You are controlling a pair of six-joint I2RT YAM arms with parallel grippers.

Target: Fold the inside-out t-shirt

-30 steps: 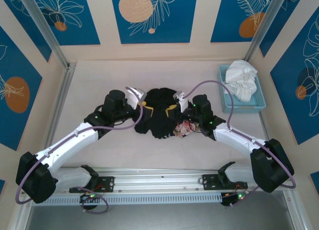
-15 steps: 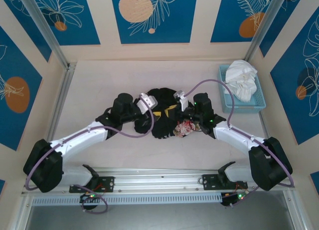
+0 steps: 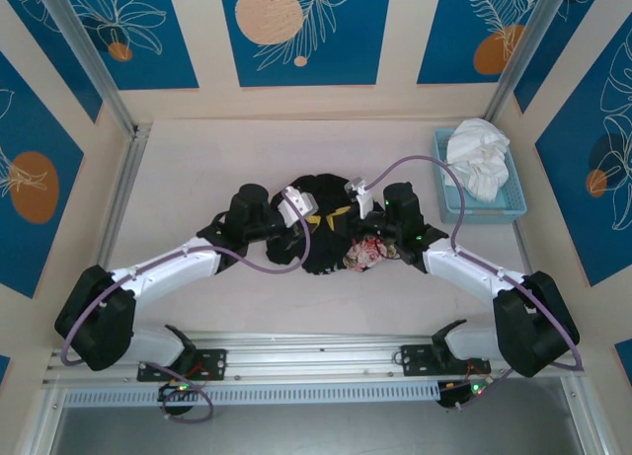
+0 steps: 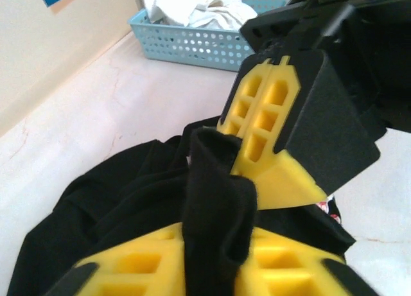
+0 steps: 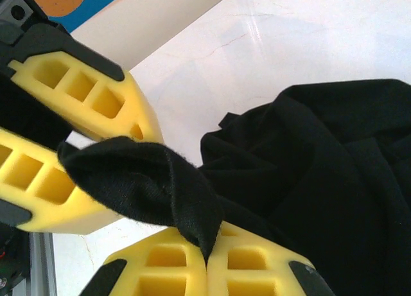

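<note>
The inside-out t-shirt [image 3: 314,250] lies bunched in a black heap at the table's centre, its pink floral patch [image 3: 367,252] showing at the right edge. Both grippers meet over the heap, tip to tip. My left gripper [image 3: 314,219] is closing on a raised fold of black cloth [image 4: 215,200] that runs up between its yellow fingers [image 4: 135,264]. My right gripper [image 3: 340,212] is shut on the same fold, with the cloth [image 5: 148,174] pinched between its pads [image 5: 160,270]. From the right wrist, the left gripper [image 5: 128,171] stands just ahead, its fingers either side of that fold.
A light blue basket [image 3: 444,184] at the back right holds a white garment [image 3: 479,157]; it also shows in the left wrist view as the basket [image 4: 192,42]. Metal frame posts stand at the back corners. A rail [image 3: 316,361] runs along the near edge.
My left gripper moved right to the right gripper's tips and is closing on the raised black fold. The right gripper kept its grip and barely moved.
</note>
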